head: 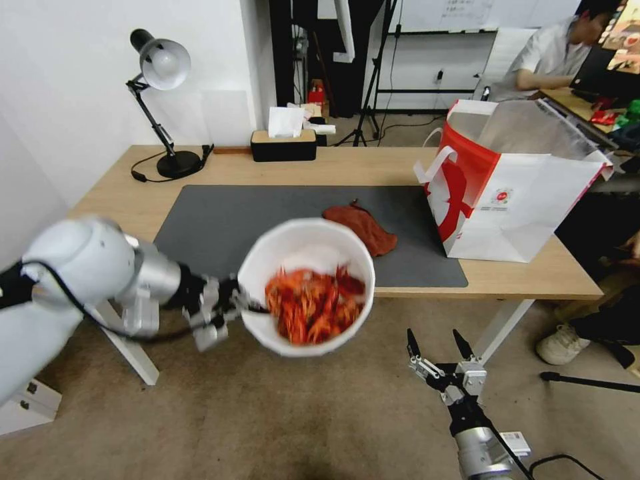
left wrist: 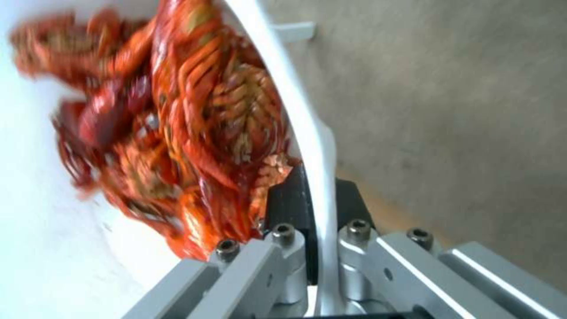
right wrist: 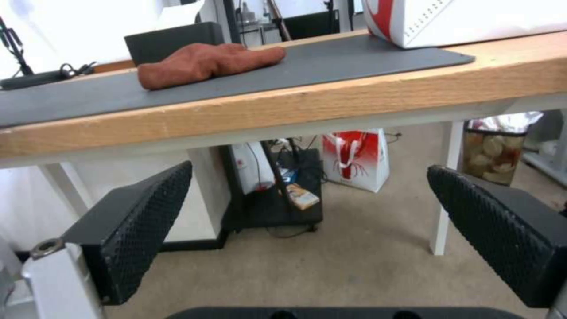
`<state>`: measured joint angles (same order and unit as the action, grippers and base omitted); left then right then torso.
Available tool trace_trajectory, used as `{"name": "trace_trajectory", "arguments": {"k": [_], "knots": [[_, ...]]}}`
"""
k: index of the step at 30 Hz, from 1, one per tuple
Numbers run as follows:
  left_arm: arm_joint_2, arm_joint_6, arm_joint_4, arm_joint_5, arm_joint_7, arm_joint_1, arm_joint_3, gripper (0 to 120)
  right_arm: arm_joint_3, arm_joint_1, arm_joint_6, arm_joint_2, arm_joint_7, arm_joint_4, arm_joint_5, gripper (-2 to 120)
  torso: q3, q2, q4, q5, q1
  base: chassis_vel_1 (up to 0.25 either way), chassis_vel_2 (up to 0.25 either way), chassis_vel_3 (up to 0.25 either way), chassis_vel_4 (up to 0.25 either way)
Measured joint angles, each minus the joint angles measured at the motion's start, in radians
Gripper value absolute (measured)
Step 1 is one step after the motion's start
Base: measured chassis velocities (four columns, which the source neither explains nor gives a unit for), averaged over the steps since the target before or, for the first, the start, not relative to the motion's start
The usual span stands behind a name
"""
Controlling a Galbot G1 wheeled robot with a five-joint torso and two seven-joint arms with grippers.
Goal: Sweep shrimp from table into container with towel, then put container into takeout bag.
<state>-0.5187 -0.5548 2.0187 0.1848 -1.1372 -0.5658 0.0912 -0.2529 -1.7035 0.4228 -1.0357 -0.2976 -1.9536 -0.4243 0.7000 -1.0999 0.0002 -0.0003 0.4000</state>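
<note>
In front of the table, the right gripper (head: 437, 347) is held at about tabletop height, its fingers (right wrist: 139, 221) spread wide around nothing. Left of it, the left gripper (head: 248, 305) is pinching the bowl (head: 300, 240) by its rim, holding it tilted off the front edge, shrimp (head: 313, 303) piling inside. Beyond, the towel (head: 360, 227) is lying on the grey mat (head: 213, 227). Farther right, the bag (head: 520, 200) is standing open.

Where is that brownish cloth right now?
In the head view, the towel lies on the table's grey mat, between the raised container and the takeout bag.
</note>
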Motion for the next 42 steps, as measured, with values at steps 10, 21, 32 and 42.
{"name": "trace_trajectory", "arguments": {"k": [10, 21, 32, 42], "knots": [[-0.116, 0.019, -0.261, -0.076, 0.026, 0.282, -0.240, 0, 0.002, -0.003, -0.032, -0.003, -0.021, -0.031, -0.020, 100, 0.000, 0.000, -0.0001, 0.0000, 0.000, 0.000, 0.000, 0.000, 0.000], [-0.318, 0.125, -0.551, -0.308, 0.085, 0.509, -0.427, 0, 0.000, -0.011, -0.041, -0.032, -0.024, -0.028, -0.017, 100, 0.000, 0.000, -0.0001, 0.0004, 0.000, 0.000, 0.000, 0.000, 0.000], [-0.567, 0.119, -0.760, -0.320, 0.081, 0.702, -0.528, 0, -0.006, -0.041, -0.040, -0.069, -0.022, -0.039, 0.025, 100, 0.000, 0.000, -0.0006, 0.0007, 0.000, 0.000, 0.000, 0.000, 0.000], [-0.825, 0.055, -1.089, -0.195, 0.069, 0.882, -0.490, 0, -0.021, -0.072, -0.027, -0.095, -0.019, -0.052, 0.056, 100, 0.000, 0.000, -0.0004, 0.0009, 0.000, 0.000, 0.000, 0.000, 0.000]]}}
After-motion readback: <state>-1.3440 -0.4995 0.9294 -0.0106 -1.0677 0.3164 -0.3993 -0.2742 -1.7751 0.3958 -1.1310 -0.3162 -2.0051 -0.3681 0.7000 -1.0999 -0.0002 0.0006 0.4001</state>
